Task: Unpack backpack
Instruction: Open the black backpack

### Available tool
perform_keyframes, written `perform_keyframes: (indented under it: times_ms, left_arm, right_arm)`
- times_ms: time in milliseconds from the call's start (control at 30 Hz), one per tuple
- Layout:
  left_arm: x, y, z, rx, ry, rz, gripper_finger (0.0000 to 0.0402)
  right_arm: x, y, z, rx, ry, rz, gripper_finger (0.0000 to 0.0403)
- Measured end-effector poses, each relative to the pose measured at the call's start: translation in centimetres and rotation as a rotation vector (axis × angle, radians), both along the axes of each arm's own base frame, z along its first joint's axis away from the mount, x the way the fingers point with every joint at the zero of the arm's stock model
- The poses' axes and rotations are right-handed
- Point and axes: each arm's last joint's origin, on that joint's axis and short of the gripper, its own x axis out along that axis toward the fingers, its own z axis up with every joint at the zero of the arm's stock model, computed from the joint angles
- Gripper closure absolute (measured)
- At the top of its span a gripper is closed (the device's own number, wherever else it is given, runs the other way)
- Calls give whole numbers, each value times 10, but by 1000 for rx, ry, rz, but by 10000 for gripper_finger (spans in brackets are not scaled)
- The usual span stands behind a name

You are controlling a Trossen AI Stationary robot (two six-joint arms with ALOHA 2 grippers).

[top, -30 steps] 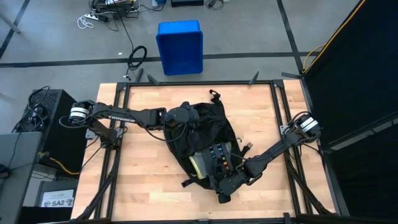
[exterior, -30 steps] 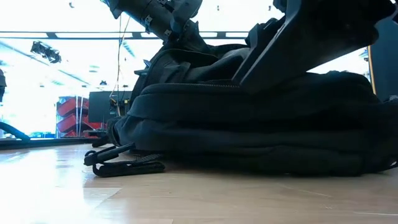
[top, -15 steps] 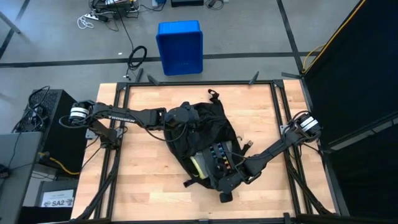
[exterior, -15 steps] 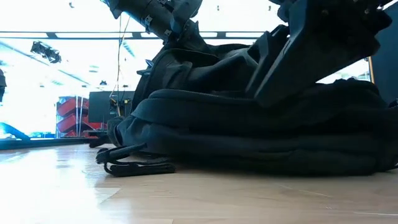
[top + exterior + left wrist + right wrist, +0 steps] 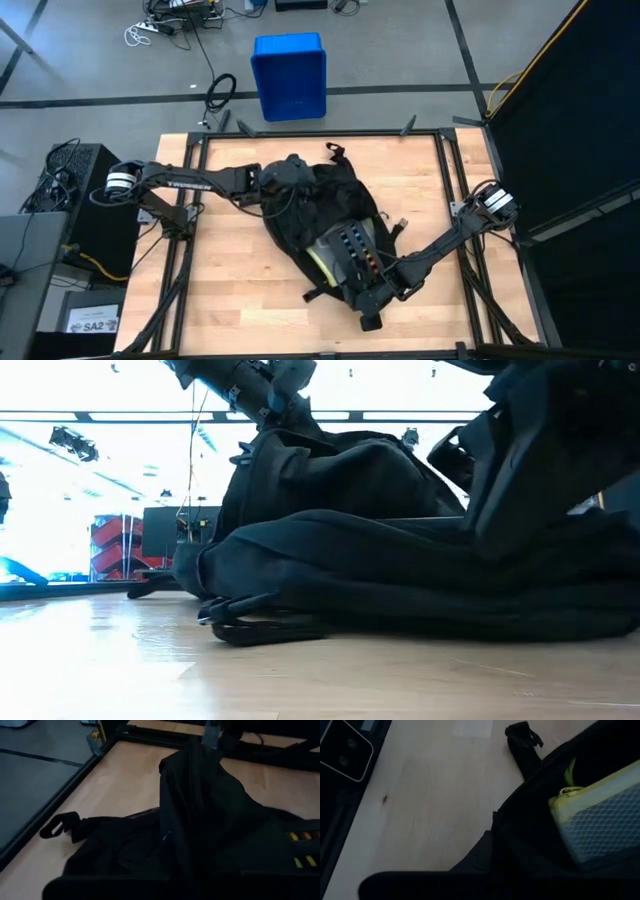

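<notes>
- Your backpack (image 5: 320, 225) lies flat near the middle of the table (image 5: 225, 290), a rounded mass of soft black fabric with its main opening spread wide toward the near right.
- Inside the opening you can see a yellow-green pouch (image 5: 600, 822) with a pale honeycomb mesh face, and beside it a dark panel with small coloured tabs (image 5: 352, 248).
- A black strap loop (image 5: 265, 628) trails flat on the wood at the pack's near edge; another strap with a plastic clip (image 5: 57, 825) lies off its far-left side.
- Your left gripper (image 5: 290, 180) is clamped shut at the pack's far end, pinching the fabric by the zip and lifting it into a tented ridge.
- Your right gripper (image 5: 372, 300) sits at the pack's near-right rim, fingers closed together; you cannot tell whether fabric is caught between them.
- The table is pale wood planking with a smooth grain, framed by black metal rails.
- Beyond the far edge, a blue plastic bin (image 5: 289, 75) stands on the grey floor, with loose cables (image 5: 220, 92) near it.
- Bare wood lies open to the left and far right of the pack.
</notes>
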Motion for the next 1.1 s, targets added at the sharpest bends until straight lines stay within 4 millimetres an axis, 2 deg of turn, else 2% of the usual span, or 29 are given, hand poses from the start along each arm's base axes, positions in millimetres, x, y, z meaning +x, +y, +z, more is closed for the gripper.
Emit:
perform_keyframes:
  times_ms: [300,533,1100]
  left_arm:
    - [-8,20,-5,-13,73,59,401]
    - [-11,30,-7,-59,75,26,401]
    - [-25,54,-42,-182,-36,-4,401]
  right_arm:
    - [-4,3,-2,11,23,-20,402]
    - [-4,3,-2,14,27,-25,403]
    - [-5,3,-2,30,38,-26,403]
